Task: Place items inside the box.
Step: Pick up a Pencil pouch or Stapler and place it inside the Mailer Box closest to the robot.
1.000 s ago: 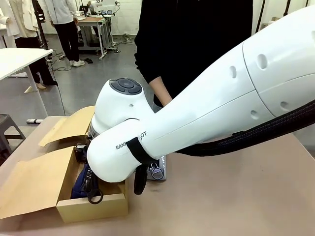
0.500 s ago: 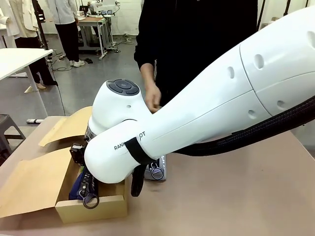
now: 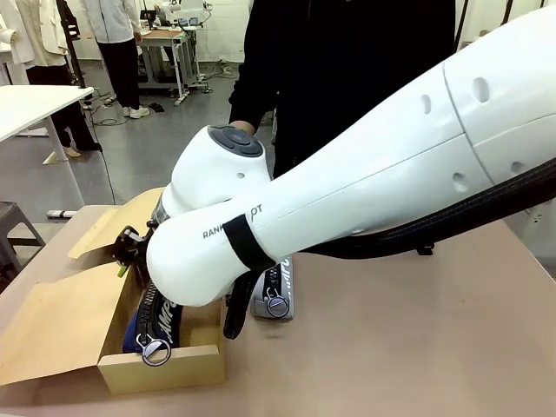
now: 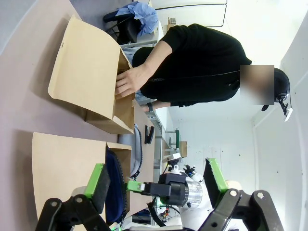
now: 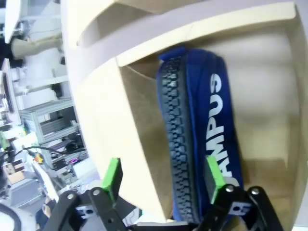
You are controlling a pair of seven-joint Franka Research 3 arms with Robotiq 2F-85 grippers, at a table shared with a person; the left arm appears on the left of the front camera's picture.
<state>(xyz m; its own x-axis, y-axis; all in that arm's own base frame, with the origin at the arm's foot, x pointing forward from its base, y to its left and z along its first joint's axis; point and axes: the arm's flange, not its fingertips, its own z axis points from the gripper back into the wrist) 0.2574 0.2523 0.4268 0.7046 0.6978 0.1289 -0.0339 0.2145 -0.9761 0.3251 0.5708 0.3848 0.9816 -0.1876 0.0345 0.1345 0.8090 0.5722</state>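
Lettering in white, readable as "AMPUS" with the start of the word lost behind a green pad, ran along the side of the navy blue zip pouch (image 5: pixel 202 139). The pouch stood on edge inside the cardboard box (image 3: pixel 165 369), its black zip uppermost and a round metal pull at the end nearest the robot. Directly above the pouch hung the right gripper (image 5: pixel 163 178), its fingers spread wide and pinching nothing. The left gripper (image 4: pixel 155 179) was held well back from the box, its fingers likewise spread with nothing between them. Just beside the box, on the robot's right, the grey zip pouch (image 3: pixel 276 287) lay on the desk (image 3: pixel 417 347), partly hidden beneath the right arm (image 3: pixel 373 174). That arm's shell carried grey print, "RANK" and "OT", broken by a black strap. Beyond the grey pouch in the left wrist view, a small black stapler (image 4: pixel 149 134) sat on the desk. At the far side stood a person (image 3: pixel 347 52) in black, one hand (image 4: pixel 127 82) resting on the edge of a second box.
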